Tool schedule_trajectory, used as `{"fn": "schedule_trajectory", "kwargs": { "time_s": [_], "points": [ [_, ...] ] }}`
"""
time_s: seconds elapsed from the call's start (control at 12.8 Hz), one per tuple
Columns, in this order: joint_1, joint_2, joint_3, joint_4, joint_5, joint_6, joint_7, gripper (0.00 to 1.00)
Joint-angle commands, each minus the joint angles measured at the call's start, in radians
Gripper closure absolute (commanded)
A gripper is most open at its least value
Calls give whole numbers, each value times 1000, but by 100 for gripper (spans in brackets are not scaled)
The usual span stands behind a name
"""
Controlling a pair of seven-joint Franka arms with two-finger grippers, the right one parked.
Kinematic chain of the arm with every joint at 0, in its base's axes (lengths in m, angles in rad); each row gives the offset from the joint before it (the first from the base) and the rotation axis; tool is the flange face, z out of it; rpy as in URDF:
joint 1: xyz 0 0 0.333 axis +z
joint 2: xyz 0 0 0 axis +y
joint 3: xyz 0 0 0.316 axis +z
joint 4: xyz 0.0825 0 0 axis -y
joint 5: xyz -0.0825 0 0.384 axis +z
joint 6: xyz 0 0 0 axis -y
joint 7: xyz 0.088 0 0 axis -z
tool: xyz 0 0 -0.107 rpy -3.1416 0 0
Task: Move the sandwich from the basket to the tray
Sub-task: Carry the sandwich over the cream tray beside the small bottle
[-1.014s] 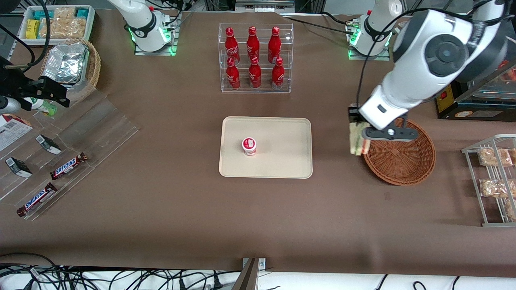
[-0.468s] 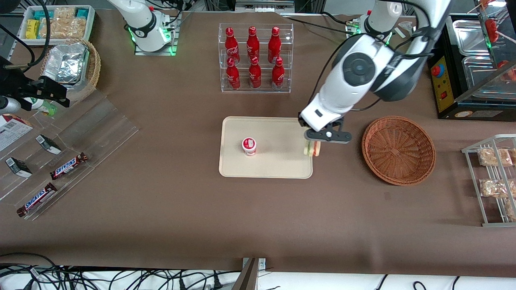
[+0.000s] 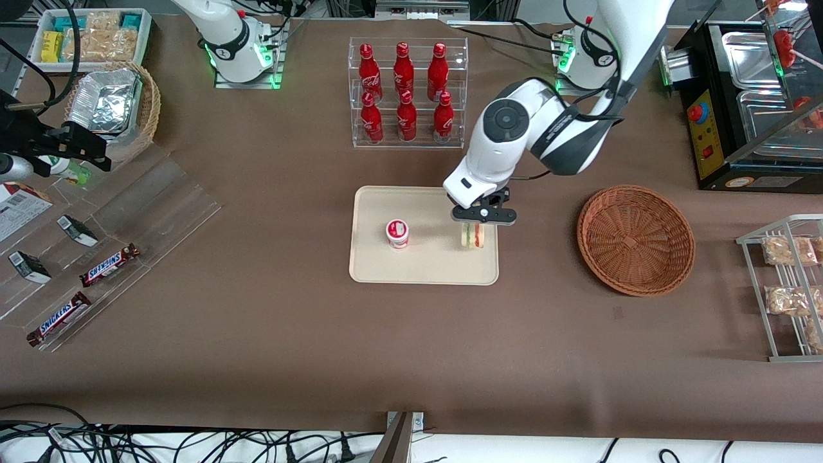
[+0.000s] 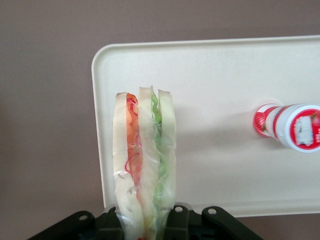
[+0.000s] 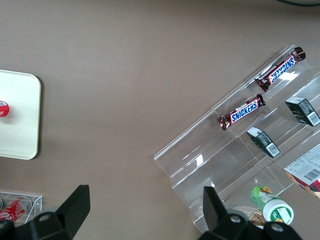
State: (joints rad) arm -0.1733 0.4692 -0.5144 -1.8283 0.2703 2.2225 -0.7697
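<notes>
- The gripper (image 3: 479, 222) hangs over the tray (image 3: 373, 270), at the end nearest the basket (image 3: 636, 241), and is clamped on the sandwich (image 3: 474, 236), one finger on each bread face.
- Held by its broad sides, the wedge stays on edge so the layers do not slide apart; that seems to be the reason for the pinch.
- The sandwich (image 4: 145, 165) is held roughly level in the gripper (image 4: 145, 227), its long axis running out sideways from the fingers toward the tray's front edge. The cut face with the red and green filling shows to the wrist camera.
- I cannot tell whether it is touching the tray yet.
- A small red-and-white cup (image 3: 397, 233) stands apart from the gripper, near the tray's middle, leaving bare tray beneath the sandwich.
- The basket is empty, well off to the side.
</notes>
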Motion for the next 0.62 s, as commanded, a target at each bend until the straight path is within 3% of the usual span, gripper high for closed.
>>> {"fn": "schedule_trajectory", "kwargs": {
  "time_s": [0.0, 0.23, 0.55],
  "points": [
    [-12, 51, -3, 11, 76, 26, -49, 100],
    [-32, 98, 2, 11, 79, 65, -52, 100],
    [-38, 161, 2, 12, 208, 100, -121, 100]
  ]
}}
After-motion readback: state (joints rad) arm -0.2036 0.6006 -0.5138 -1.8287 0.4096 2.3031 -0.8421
